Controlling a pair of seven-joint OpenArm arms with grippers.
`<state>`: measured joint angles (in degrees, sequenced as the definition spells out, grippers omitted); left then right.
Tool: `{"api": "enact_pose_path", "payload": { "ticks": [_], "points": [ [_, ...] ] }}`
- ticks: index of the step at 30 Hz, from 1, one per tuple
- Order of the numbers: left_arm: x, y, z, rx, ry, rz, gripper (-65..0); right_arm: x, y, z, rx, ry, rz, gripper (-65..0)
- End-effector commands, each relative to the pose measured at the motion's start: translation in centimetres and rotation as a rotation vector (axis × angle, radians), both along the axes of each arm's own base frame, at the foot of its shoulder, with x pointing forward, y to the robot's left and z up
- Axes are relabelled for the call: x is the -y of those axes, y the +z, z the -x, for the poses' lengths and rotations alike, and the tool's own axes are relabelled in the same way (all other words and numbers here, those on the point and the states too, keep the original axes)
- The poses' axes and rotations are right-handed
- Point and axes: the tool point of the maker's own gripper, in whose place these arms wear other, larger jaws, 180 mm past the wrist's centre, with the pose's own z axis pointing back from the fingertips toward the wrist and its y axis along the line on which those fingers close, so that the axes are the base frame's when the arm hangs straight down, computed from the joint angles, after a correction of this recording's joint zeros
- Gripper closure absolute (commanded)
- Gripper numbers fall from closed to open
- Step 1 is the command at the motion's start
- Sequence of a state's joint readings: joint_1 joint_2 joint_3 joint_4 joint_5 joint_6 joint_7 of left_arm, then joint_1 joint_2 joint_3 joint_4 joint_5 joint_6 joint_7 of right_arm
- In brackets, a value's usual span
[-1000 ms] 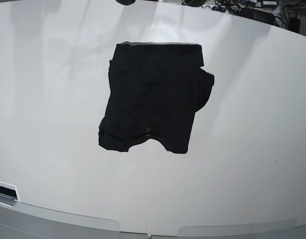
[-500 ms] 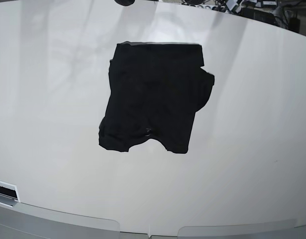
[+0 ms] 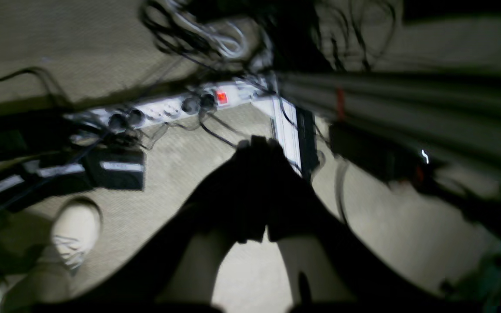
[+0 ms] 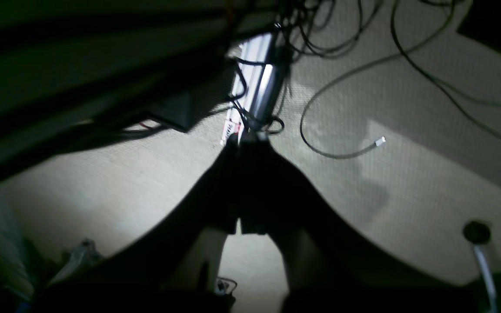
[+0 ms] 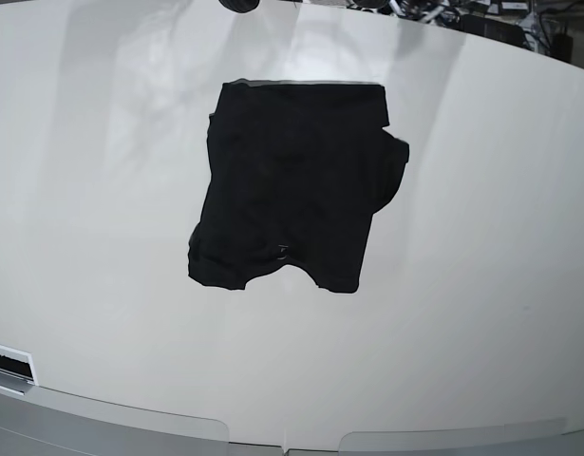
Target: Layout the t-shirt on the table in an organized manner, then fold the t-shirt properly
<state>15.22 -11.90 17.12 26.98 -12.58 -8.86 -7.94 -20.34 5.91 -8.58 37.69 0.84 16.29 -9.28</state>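
And here lies the black t-shirt (image 5: 292, 180), mid-table (image 5: 462, 313), neckline near, squared edge far, likely to keep folding simple. My left gripper (image 3: 257, 145) and right gripper (image 4: 248, 141) are pinched closed, holding nothing, off the cloth, presumably leaving it undisturbed.

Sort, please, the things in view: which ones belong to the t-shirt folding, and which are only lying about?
For the job:
- black t-shirt
- white table
- left fingers
- right fingers

Only lying about:
- power strip with red switch
- thin cable on the floor
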Motion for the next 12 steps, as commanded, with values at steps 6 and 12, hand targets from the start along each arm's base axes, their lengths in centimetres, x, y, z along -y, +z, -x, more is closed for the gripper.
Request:
{"api": "enact_pose_path", "payload": {
  "ticks": [6,12],
  "points": [
    [1.4,0.1,-2.6,0.048,0.031,0.037,0.0,0.2,-0.1,-0.2,0.056,0.104,0.026,0.0],
    [2.8,0.1,-3.5,0.057,0.025,0.056,0.0,-0.1,0.0,-1.1,0.081,0.088,0.021,0.0]
  ]
}}
